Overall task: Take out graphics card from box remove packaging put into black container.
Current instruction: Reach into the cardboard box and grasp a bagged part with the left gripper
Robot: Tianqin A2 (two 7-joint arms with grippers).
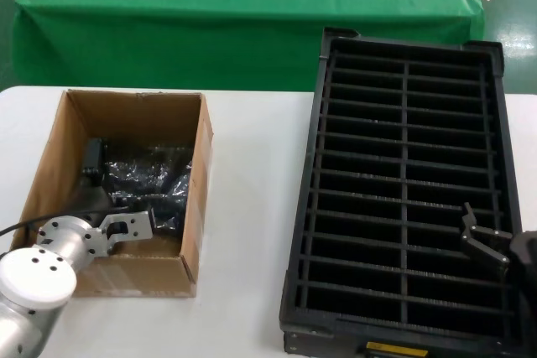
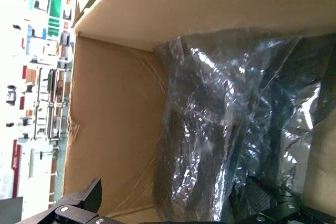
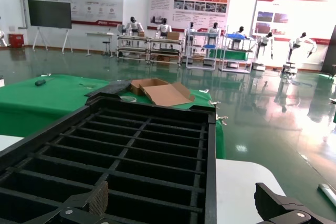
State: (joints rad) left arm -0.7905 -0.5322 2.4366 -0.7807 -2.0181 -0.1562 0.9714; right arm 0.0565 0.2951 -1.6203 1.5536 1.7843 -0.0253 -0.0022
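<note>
Status, early stage: bagged graphics card lying in the box, packaging on, left gripper poised above it with fingers apart; black container unfilled, right gripper waiting open over it.

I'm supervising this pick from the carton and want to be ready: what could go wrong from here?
The left gripper hangs open just over the crinkly bags in the box; its fingers could slip on the plastic, or pinch two bags at once. It sits close to the near box wall, so lifting may drag the carton. The right gripper waits over the black container.
</note>
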